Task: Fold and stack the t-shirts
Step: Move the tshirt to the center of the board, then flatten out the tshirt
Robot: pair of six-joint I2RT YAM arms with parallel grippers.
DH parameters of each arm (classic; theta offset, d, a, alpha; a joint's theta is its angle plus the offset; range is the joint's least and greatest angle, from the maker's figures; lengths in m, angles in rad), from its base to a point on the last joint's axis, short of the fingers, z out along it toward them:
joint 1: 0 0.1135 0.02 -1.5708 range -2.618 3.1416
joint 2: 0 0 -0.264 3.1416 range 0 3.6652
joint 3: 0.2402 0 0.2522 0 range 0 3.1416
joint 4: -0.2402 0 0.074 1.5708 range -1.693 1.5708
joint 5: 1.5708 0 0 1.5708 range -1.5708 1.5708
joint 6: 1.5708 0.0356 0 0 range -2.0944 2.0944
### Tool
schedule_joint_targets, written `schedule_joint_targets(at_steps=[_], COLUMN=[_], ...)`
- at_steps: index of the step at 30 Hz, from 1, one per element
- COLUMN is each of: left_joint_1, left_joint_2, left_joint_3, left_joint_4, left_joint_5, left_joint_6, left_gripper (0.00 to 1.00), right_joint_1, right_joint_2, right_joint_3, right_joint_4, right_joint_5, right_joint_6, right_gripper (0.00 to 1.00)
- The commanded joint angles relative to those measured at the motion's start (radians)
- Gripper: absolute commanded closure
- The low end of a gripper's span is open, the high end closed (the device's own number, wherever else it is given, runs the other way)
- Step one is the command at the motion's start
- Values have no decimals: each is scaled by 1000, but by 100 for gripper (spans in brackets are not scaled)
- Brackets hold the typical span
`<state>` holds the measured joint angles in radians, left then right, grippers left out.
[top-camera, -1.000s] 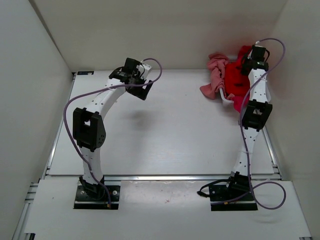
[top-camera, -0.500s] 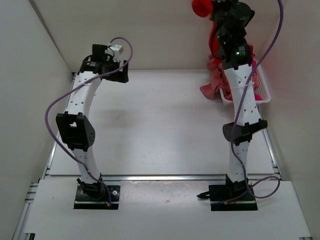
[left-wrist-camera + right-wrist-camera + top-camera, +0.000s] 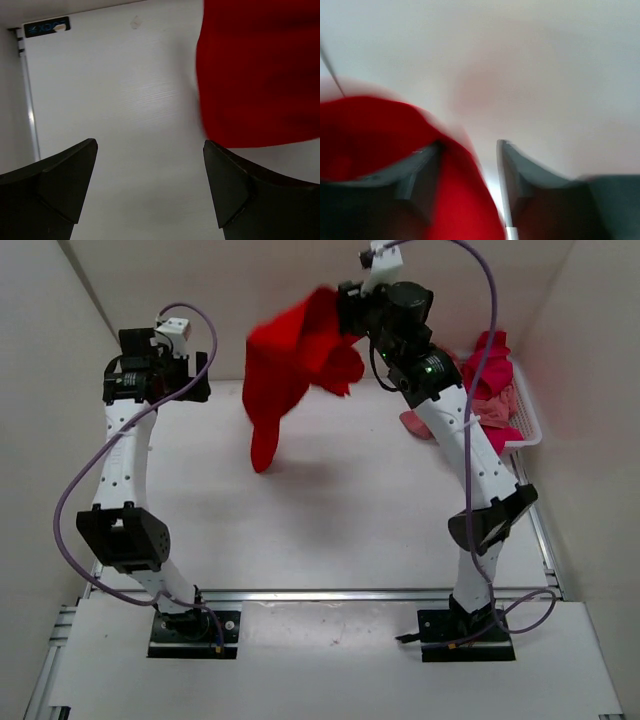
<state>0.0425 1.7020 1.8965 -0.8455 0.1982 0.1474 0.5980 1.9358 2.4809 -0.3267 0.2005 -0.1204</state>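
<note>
The red shirt (image 3: 285,360), top middle, should be let down flat. The right gripper (image 3: 469,145) is seen half open, and the shirt is held. The left gripper (image 3: 149,145) is wide open and empty.

Overhead view from near edge, left wrist view down onto table (image 3: 115,100), all three sharing red t-shirt (image 3: 285,355)

— Left arm (image 3: 125,455)?
— Rises tall from its base, elbow low, forearm stretching to the far left; carries the left gripper (image 3: 150,145) with jaws spread wide.
— Right arm (image 3: 465,445)?
— Rears up likewise; leans inward toward the middle; lifts the right gripper (image 3: 469,145) high at the far side, fingers (image 3: 415,170) parted, though blurred.
</note>
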Motion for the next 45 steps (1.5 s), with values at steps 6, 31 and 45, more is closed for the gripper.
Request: schedule_joint_targets(at_steps=[6,31,45], left_joint_1=[-62,-216,-168], left_joint_2=[-114,1,44], left_joint_3=[-134,-429,-412], left_joint_4=[-78,45,23], left_joint_5=[-103,-189,-157], left_joint_6=[203,60,73], left_gripper=[2,4,3], right_joint_1=[-210,-29,-53], right_joint_2=[-348,429,413], right_joint_3=[-880,-243,-308], right_joint_4=[-114,-353,-364], right_joint_5=[-193,-250,-340], right_joint_6=[326,182,130], right_gripper=[14,16,100])
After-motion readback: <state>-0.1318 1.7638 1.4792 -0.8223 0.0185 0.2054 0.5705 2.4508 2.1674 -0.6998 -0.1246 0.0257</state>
